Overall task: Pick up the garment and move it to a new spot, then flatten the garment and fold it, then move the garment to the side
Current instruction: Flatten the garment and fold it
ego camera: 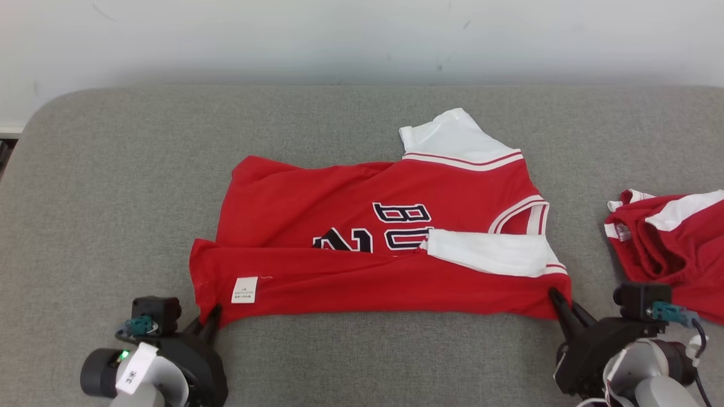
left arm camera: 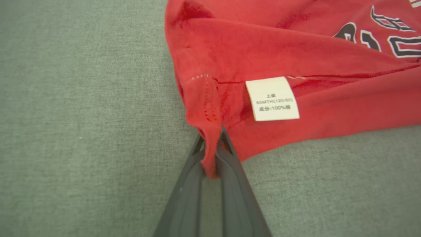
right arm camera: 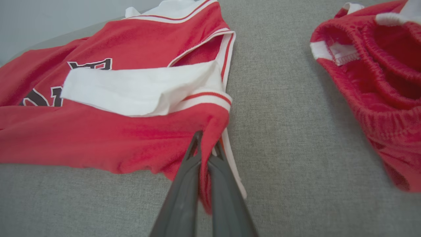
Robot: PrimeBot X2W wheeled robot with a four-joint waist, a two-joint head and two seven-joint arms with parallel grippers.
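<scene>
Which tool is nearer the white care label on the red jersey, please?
Left. The left tool pinches the red jersey beside its white care label; the right tool grips the opposite corner.

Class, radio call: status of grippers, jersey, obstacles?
Left gripper shut on jersey, near-left corner. Right gripper shut on its near-right corner. Near edge folded over. Red shorts right, apart.

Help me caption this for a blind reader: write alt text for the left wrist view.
The left gripper, two long dark fingers, is shut on a hem corner of a red knit jersey with dark lettering, lying on a grey woven fabric surface. A white rectangular care label sits just beside the pinched corner.
</scene>
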